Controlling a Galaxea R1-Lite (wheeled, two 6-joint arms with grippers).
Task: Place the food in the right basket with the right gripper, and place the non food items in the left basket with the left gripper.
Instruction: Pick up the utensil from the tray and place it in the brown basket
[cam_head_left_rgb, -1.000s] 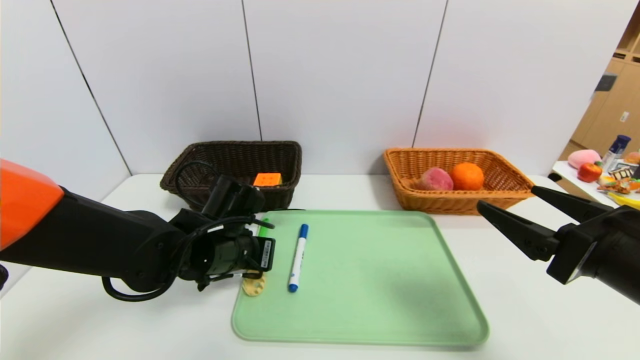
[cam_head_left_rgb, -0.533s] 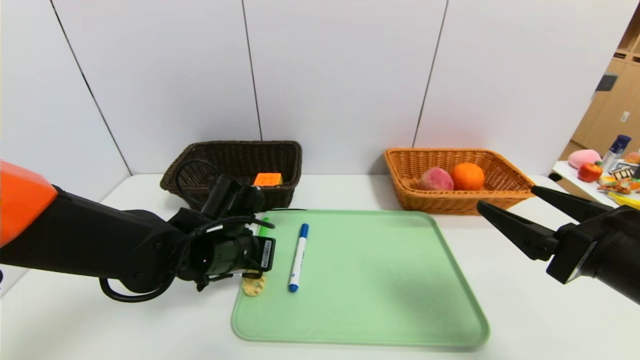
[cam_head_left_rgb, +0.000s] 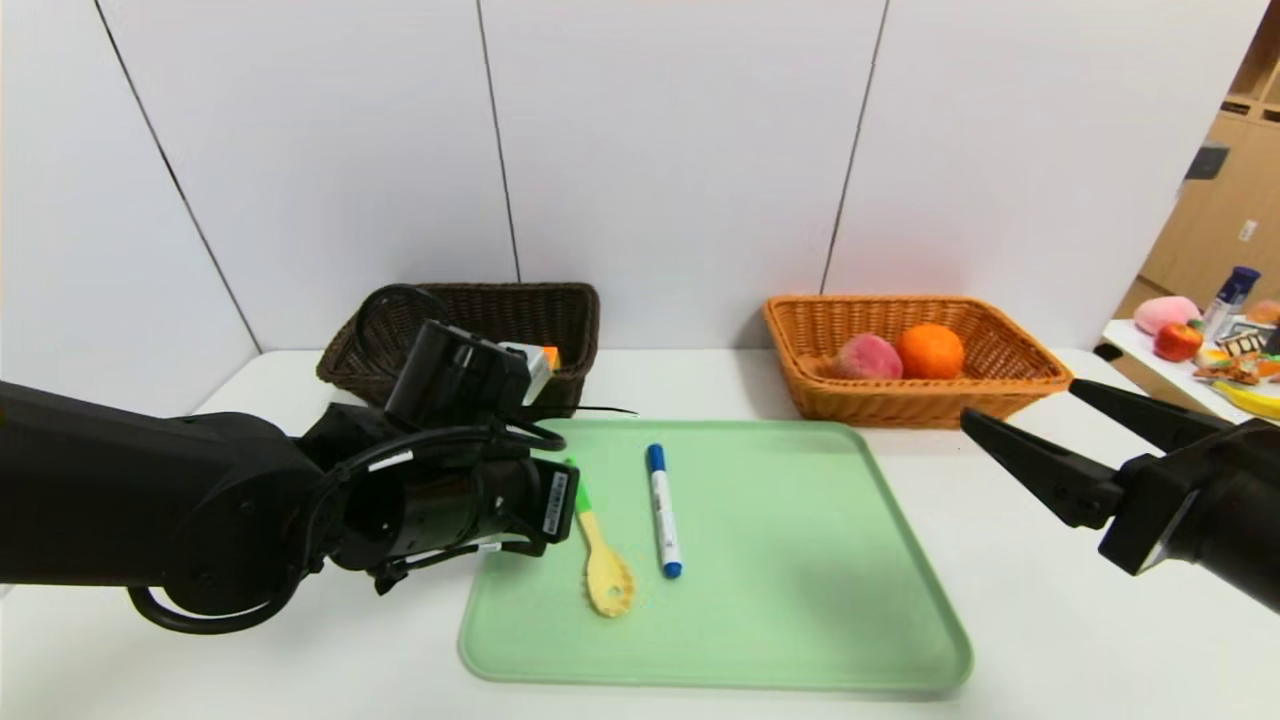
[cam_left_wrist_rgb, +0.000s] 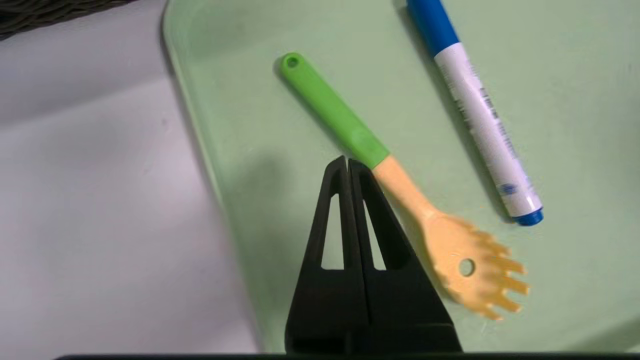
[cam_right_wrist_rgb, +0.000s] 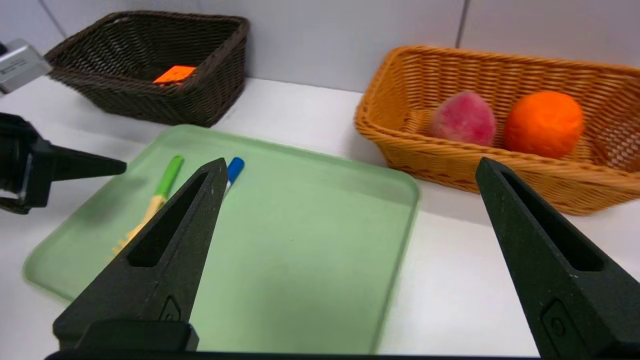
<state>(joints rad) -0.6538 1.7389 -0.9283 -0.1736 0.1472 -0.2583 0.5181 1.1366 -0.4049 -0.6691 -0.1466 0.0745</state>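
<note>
While the left gripper (cam_left_wrist_rgb: 346, 165) hovers closed and empty beside the spoon (cam_left_wrist_rgb: 395, 185) at the tray's (cam_head_left_rgb: 800, 620) nine o'clock edge, it should open, straddle the green handle, then pinch; the right gripper (cam_head_left_rgb: 1040, 425) waits wide open.

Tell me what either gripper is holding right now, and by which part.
Nothing. The left gripper is shut empty beside the pasta spoon; the right gripper is open and empty.

You look at lab-type test room, probably: bare white table (cam_head_left_rgb: 1000, 560), plain panel wall (cam_head_left_rgb: 660, 150), side table (cam_head_left_rgb: 1150, 355) crowded with props, wooden cabinets (cam_head_left_rgb: 1225, 200) at far right.
</note>
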